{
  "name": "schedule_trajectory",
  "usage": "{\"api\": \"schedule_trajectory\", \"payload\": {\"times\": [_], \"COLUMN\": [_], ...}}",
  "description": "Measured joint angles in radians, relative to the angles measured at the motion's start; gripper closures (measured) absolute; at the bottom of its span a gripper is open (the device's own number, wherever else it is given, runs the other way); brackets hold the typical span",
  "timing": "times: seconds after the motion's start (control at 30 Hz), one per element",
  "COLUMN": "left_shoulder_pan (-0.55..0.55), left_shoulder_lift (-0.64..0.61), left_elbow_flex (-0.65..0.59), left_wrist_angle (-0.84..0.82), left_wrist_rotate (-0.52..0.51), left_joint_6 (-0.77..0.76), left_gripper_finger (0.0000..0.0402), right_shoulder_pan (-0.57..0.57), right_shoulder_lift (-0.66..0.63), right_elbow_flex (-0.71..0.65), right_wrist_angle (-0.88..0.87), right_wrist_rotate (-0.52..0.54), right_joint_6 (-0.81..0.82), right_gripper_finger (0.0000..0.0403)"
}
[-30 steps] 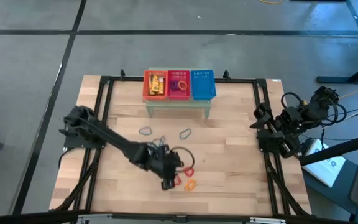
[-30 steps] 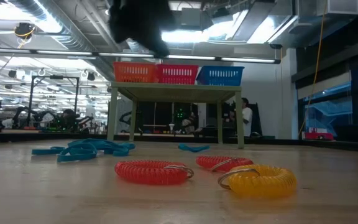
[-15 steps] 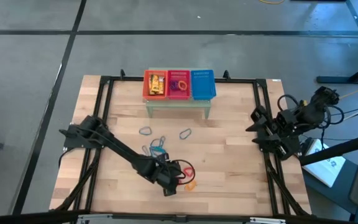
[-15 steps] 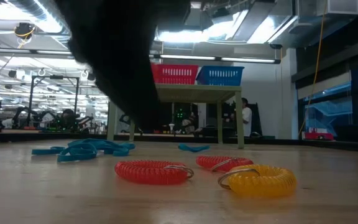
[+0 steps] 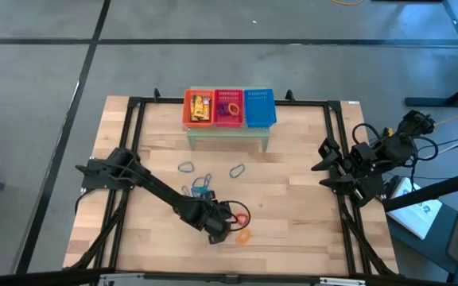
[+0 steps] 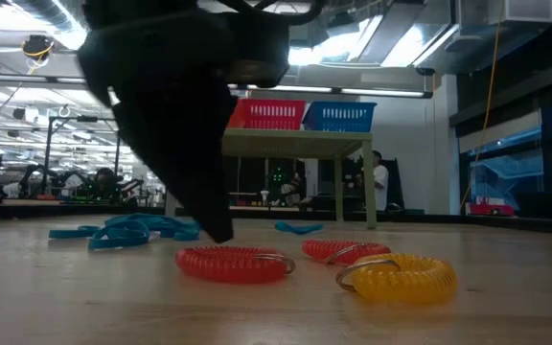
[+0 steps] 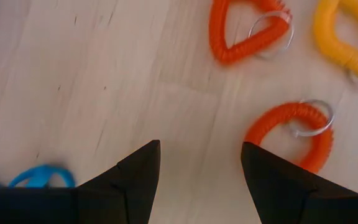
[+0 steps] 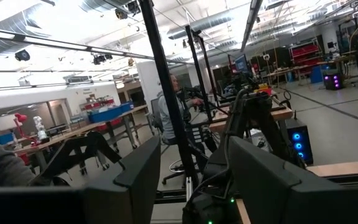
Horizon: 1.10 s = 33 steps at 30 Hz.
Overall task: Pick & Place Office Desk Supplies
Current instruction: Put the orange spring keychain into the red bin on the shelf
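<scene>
My left gripper (image 5: 219, 230) is open and low over the wood near the table's front middle; it also shows in the low view (image 6: 215, 226). In the left wrist view its fingers (image 7: 197, 163) stand over bare wood. Beside them lie a red coil loop (image 7: 296, 134), a second red coil loop (image 7: 246, 32) and a yellow-orange coil loop (image 7: 347, 38), all flat on the table. Blue loops (image 5: 200, 187) lie farther back. My right gripper (image 5: 326, 163) is open and empty at the table's right edge.
An orange basket (image 5: 199, 107), a red basket (image 5: 229, 107) and a blue basket (image 5: 261, 107) stand in a row on a small green stand (image 5: 229, 137) at the back middle. Two more blue loops (image 5: 185, 168) (image 5: 237, 169) lie in front of it. A person shows in the room beyond.
My left gripper has come down from well above the table to just over the wood, and a little toward the near edge, ending beside the red coil loops. The loops have stayed where they were.
</scene>
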Motion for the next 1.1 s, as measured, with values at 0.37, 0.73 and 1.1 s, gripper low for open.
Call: {"api": "schedule_trajectory", "payload": {"times": [0.37, 0.73, 1.1], "left_shoulder_pan": [0.013, 0.019, 0.017], "left_shoulder_lift": [-0.001, 0.027, 0.056], "left_elbow_flex": [0.000, -0.002, 0.003], "left_wrist_angle": [0.079, 0.061, 0.052], "left_wrist_rotate": [0.103, 0.122, 0.098], "left_joint_6": [0.028, 0.031, -0.009], "left_gripper_finger": [0.0182, 0.0182, 0.0211], "right_shoulder_pan": [0.000, 0.000, 0.000], "right_shoulder_lift": [0.000, 0.000, 0.000], "right_elbow_flex": [0.000, 0.000, 0.000], "right_wrist_angle": [-0.006, -0.027, -0.027], "right_wrist_rotate": [0.062, 0.072, 0.079], "right_joint_6": [-0.011, -0.029, -0.027], "right_gripper_finger": [0.0211, 0.0211, 0.0211]}}
